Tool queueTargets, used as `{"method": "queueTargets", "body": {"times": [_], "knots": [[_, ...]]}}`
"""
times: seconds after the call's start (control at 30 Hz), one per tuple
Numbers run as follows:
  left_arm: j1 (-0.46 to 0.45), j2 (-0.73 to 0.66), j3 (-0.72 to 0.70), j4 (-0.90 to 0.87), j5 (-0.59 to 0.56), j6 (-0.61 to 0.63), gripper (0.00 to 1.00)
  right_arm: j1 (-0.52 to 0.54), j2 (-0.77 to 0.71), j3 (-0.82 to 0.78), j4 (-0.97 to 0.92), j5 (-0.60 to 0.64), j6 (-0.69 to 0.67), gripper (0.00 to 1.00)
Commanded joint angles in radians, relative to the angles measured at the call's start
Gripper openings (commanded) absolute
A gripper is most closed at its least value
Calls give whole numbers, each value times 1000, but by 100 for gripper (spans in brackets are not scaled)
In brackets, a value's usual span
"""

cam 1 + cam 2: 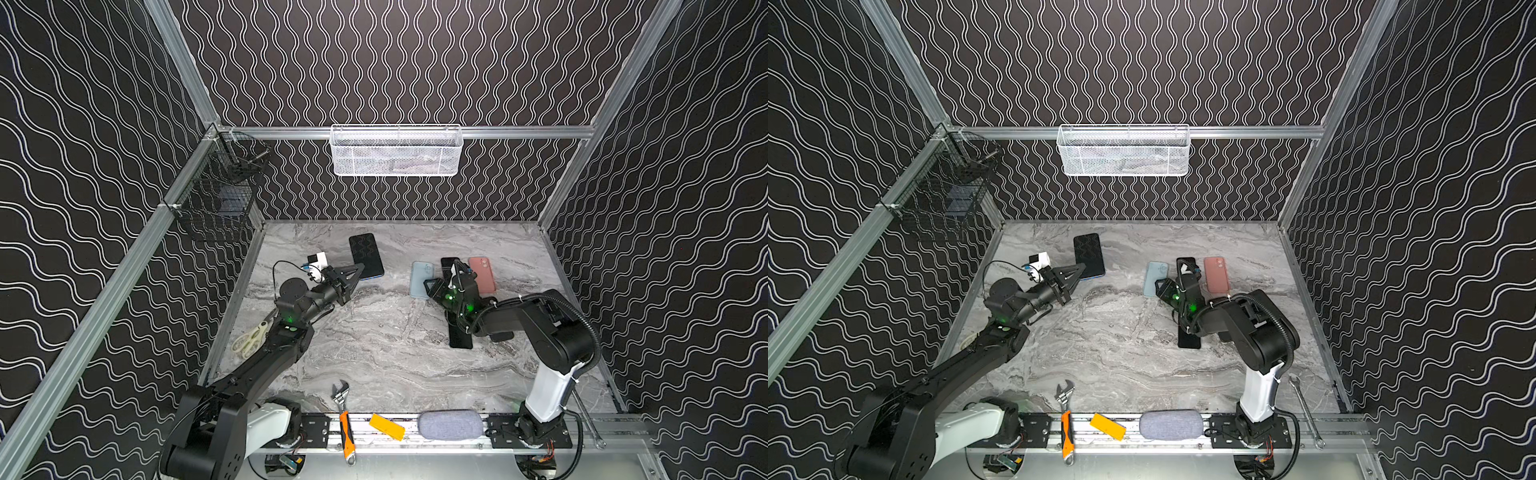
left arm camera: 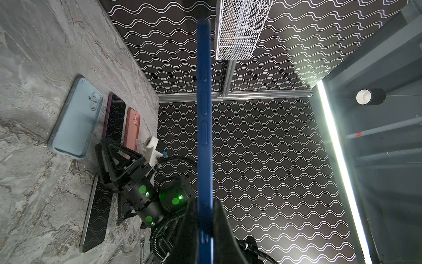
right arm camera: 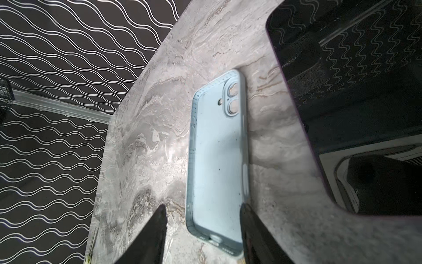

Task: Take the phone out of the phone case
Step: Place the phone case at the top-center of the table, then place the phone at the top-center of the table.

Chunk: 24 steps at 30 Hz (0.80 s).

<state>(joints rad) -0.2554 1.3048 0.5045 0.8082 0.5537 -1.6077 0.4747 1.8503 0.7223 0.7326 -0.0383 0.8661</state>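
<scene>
Blue matte phone case [image 2: 204,91] pinched edge-on in L hand [image 2: 204,218] — R hand [image 3: 202,211] unclenched over glossy pale-blue shell [image 3: 219,148].

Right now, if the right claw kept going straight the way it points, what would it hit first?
Probably the light blue case: it lies flat on the table, its near end between the open fingers of the right gripper. Height above it is hard to judge.

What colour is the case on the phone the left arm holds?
Dark blue phone case, clearest in the left wrist view.
</scene>
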Motion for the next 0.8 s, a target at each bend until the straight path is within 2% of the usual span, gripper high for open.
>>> {"method": "queueTargets", "body": {"times": [0.0,0.4,0.63,0.77], "knots": [[2,-2,-1,63,1,35,0,-1,-17,-7,10,27,-24,53],[1,39,-5,60,20,105,0,-2,-130,-18,-31,60,-118,56],[1,141,41,49,87,226,0,-4,-266,-18,-117,60,-217,66],[1,207,68,46,89,293,0,-5,-350,-13,-202,60,-284,72]]}}
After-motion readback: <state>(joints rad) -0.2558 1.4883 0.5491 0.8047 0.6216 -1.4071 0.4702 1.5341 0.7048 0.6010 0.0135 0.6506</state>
